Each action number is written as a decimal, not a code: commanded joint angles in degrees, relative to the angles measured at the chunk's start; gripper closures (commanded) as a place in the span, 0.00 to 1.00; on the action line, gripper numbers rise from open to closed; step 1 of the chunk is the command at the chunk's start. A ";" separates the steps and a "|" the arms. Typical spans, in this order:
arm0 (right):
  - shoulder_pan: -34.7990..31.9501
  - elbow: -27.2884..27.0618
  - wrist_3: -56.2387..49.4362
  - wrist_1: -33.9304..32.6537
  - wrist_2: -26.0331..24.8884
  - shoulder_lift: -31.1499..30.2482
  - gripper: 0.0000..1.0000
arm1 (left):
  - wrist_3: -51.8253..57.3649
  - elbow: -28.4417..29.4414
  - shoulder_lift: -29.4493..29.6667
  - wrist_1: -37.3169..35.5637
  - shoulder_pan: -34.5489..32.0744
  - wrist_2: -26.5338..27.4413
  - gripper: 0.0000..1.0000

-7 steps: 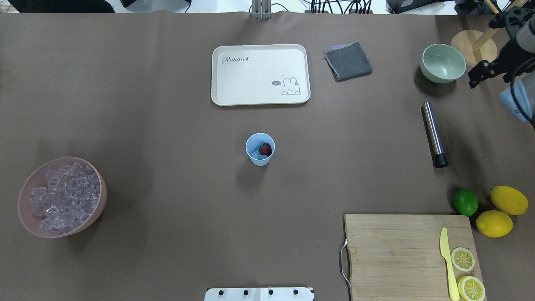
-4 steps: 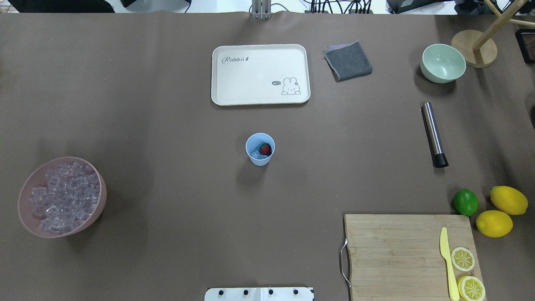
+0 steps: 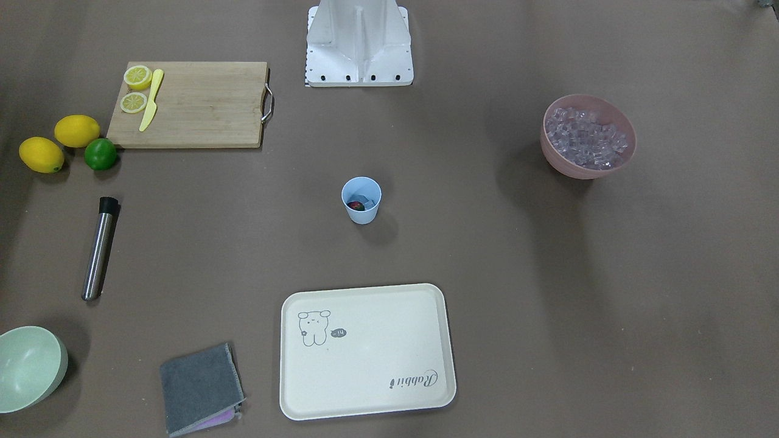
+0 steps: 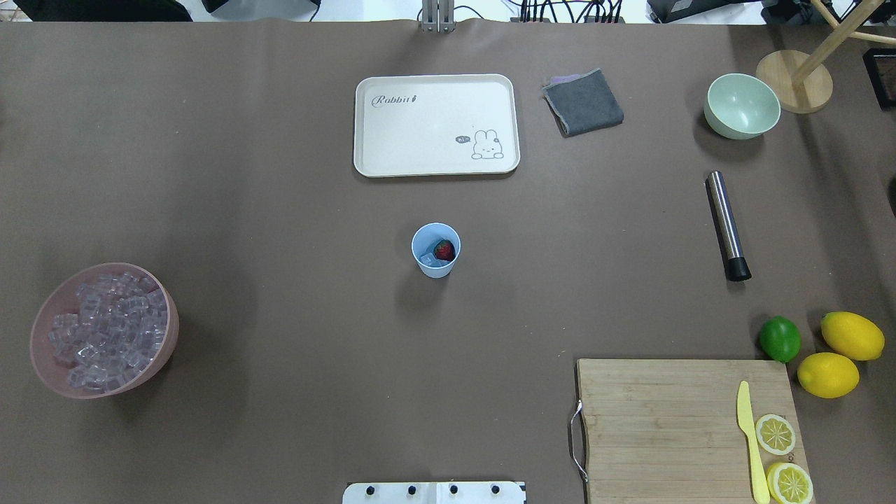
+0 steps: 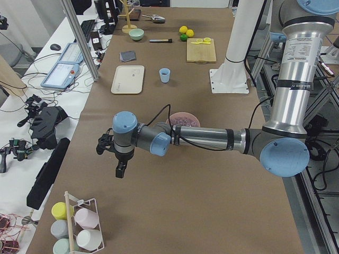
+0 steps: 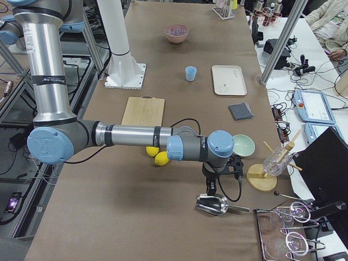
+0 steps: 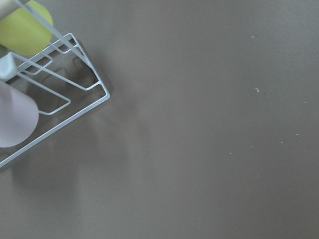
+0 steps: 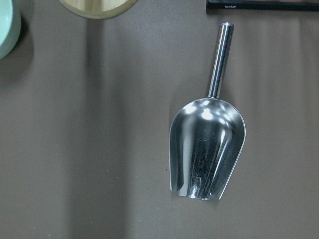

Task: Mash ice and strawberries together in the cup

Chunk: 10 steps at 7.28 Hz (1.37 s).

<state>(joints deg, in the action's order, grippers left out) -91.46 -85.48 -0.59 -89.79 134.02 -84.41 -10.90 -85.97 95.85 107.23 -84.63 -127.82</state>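
The light blue cup (image 4: 435, 250) stands upright mid-table, with the red strawberry (image 4: 444, 250) and a few pieces of ice (image 4: 427, 260) inside it. It also shows in the front view as the cup (image 3: 361, 200). More ice (image 4: 105, 329) fills a pink bowl (image 4: 164, 350) at the left. My left gripper (image 5: 119, 168) hangs over bare table beyond the pink bowl, far from the cup; whether it is open I cannot tell. My right gripper (image 6: 209, 187) hovers just above a steel scoop (image 6: 213, 204); its state I cannot tell either.
A steel rod with a black tip (image 4: 726, 225) lies at the right. A cream tray (image 4: 436, 124), grey cloth (image 4: 583, 102) and pale green bowl (image 4: 742, 106) sit at the back. A cutting board (image 4: 672, 427), lemons (image 4: 850, 334) and lime (image 4: 779, 338) are front right. A wire cup rack (image 7: 55, 104) is near the left wrist.
One second ago my right arm showed at the top right corner of the overhead view; it has since moved out of that view. Everything on the table stays put.
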 commanded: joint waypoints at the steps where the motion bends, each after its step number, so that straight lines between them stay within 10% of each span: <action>1: -0.56 -7.29 -0.02 -8.16 0.01 -0.58 0.00 | 0.00 0.36 -0.57 0.09 -0.63 -0.76 0.02; 10: -0.48 -9.88 0.50 -8.83 0.19 -2.96 0.00 | -0.09 -0.07 -3.82 0.44 -0.63 -0.68 0.02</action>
<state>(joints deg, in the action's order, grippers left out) -91.93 -95.23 -0.10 -98.63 134.28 -87.34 -10.92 -86.04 91.97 107.75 -85.25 -128.57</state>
